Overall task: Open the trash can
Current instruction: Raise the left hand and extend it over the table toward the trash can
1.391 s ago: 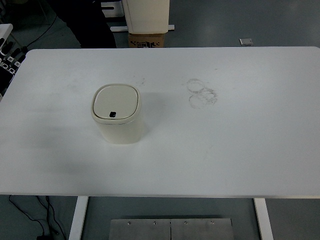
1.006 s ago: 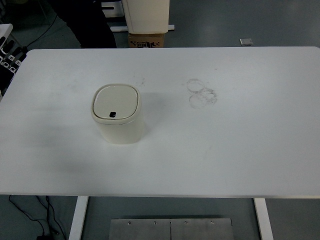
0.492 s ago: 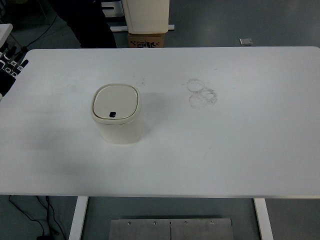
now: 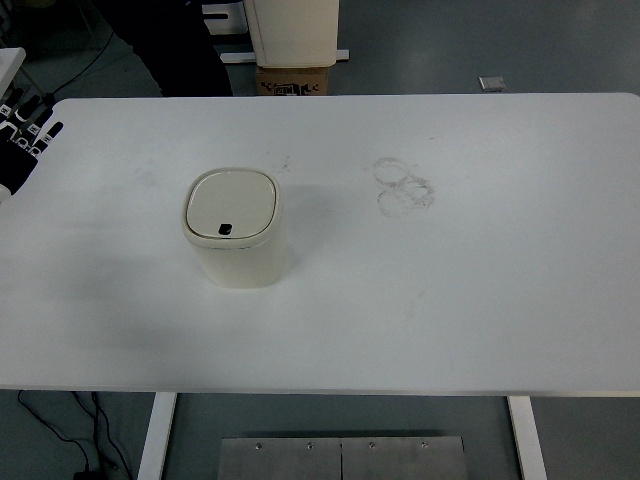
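My left hand [image 4: 22, 135] peeks in at the upper left, fingers spread, well apart from the shut cream plastic trash can [image 4: 234, 228] left of middle, so next I reach its lid.

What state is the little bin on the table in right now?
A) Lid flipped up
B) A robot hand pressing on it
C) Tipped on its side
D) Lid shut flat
D: the trash can stands upright on the table with its lid flat and closed, nothing touching it.
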Tool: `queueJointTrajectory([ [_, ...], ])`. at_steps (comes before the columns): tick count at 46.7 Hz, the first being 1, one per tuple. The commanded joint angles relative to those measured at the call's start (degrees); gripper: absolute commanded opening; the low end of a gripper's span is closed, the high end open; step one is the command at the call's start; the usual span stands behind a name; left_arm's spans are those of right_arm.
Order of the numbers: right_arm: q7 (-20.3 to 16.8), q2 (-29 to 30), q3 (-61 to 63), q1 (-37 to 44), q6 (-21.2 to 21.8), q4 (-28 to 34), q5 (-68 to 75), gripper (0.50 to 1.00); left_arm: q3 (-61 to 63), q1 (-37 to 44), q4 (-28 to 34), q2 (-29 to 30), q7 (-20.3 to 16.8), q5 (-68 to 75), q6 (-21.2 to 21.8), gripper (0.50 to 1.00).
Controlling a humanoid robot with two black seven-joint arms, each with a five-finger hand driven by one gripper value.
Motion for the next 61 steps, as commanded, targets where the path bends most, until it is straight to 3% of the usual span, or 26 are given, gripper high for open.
queueJointTrajectory([
  [1, 0.0, 0.0, 0.0, 0.0, 0.0, 0.0, 0.0, 0.991, 0.1, 0.1, 0.0, -0.1, 0.0, 0.1, 0.1, 1.0],
  [10, 0.0, 0.0, 0.0, 0.0, 0.0, 0.0, 0.0, 0.991, 1.2, -0.3, 0.0, -0.1, 0.0, 0.1, 2.0, 1.0],
  [32, 0.0, 0.0, 0.0, 0.0, 0.0, 0.0, 0.0, 0.991, 8.2, -4.9, -0.7, 1.5, 0.1, 2.1, 2.0, 1.0],
  [61, 0.0, 0.0, 0.0, 0.0, 0.0, 0.0, 0.0, 0.991, 26.5, -16.2, -19.8, 13.2, 0.2, 6.9, 4.0, 1.0],
])
